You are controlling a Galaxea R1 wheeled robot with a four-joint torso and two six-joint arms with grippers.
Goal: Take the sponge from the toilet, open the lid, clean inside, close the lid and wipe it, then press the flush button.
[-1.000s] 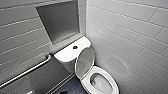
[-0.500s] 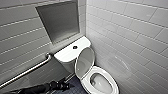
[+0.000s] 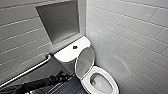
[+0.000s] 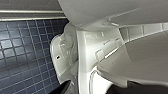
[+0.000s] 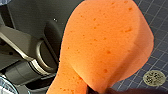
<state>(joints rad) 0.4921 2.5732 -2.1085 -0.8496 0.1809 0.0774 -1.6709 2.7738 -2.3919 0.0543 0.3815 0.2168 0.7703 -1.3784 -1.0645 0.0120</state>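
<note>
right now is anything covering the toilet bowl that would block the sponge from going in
Nothing visible does. The lid stands raised, tipped back toward the tank, leaving the toilet bowl uncovered for the sponge.

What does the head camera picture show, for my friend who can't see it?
A white toilet in a tiled corner, lid raised against the tank, dark flush button on top. A grab bar lines the left wall; the robot's dark arm sits below it.
</note>
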